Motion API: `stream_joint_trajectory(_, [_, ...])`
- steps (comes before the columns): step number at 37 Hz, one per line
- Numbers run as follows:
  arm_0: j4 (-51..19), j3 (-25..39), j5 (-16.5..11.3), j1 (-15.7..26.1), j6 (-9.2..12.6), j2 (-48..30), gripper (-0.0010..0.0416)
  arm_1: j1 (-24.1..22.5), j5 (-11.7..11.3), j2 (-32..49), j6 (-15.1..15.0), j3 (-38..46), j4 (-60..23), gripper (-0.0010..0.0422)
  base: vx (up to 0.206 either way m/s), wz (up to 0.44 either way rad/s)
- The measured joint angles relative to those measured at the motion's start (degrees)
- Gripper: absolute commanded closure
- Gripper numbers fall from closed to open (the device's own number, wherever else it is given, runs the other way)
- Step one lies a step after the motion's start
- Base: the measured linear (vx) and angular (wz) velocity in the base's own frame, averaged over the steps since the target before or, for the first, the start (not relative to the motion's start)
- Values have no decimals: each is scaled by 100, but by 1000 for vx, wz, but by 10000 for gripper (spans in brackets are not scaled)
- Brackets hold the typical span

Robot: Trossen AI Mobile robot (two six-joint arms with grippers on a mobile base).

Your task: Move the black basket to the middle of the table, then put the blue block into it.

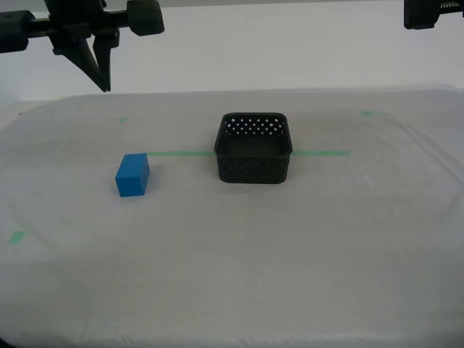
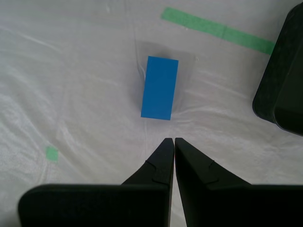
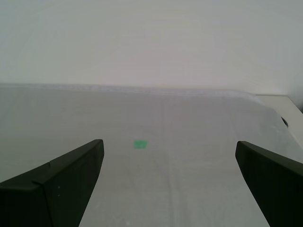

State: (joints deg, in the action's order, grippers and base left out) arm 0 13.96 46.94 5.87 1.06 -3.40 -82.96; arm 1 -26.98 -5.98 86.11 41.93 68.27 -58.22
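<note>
The black basket point(image 1: 254, 148) stands upright and empty near the middle of the table point(image 1: 290, 246), on the green tape line point(image 1: 322, 153). The blue block point(image 1: 133, 175) lies on the sheeting toward the exterior view's left of the basket, apart from it. My second gripper point(image 1: 105, 83) hangs shut and empty high above the table, behind and above the block. Its wrist view looks down on the block point(image 2: 160, 88), beyond the touching fingertips point(image 2: 171, 140), with the basket's corner point(image 2: 279, 85) at the frame's edge. My first gripper point(image 3: 169, 146) is open with nothing between its fingers.
Part of a black arm point(image 1: 433, 14) shows at the exterior view's top right, well above the table. Small green tape marks point(image 1: 16, 236) point(image 1: 370, 113) dot the sheeting. Another green mark point(image 3: 140, 144) lies ahead of my first gripper. A pale wall stands behind the table.
</note>
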Motion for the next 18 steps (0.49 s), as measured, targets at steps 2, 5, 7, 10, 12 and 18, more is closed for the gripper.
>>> stream_joint_trajectory(2, [2, 0, -2, -2, -2, 0, 17, -2, 2, 142, -66, 0, 101, 412, 0, 0])
stream_joint_trajectory(5, [0, 0, 0, -2, 0, 0, 16, -4, 2, 356, -179, 0, 258, 412, 0, 0])
stream_joint_trajectory(7, [0, 0, 0, 2, -2, 0, 17, -4, 2, 474, -223, 0, 356, 412, 0, 0])
stream_joint_trajectory(10, [0, 0, -2, 0, -2, 0, 16, -4, 0, 640, -317, 0, 514, 412, 0, 0])
stream_joint_trajectory(12, [0, 0, 0, -4, -2, 0, 16, -4, 0, 739, -446, 0, 610, 412, 0, 0])
stream_joint_trajectory(18, [0, 0, 0, 0, 0, 0, 16, -4, 0, 964, -699, 0, 704, 412, 0, 0])
